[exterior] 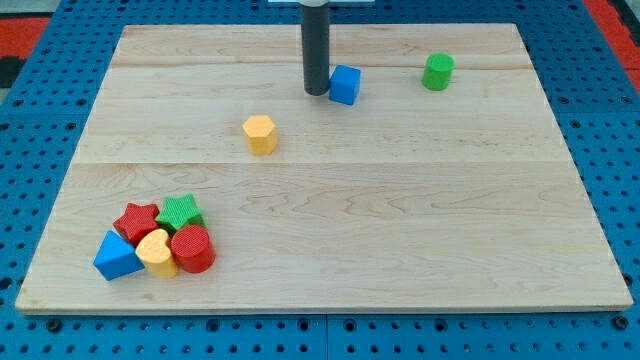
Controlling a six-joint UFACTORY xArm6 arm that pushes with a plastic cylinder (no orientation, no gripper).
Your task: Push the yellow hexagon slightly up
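My tip [316,93] is sitting just left of the blue cube [345,84], near the bench [400,230] top edge. No end effector here, just a rod, so nothing spread or pinching. Yellow hexagon [260,133] is lying mid-bench, below-left of tip. Needs approaching from under the hex, centred, then a short nudge up, w/o clipping the cube.
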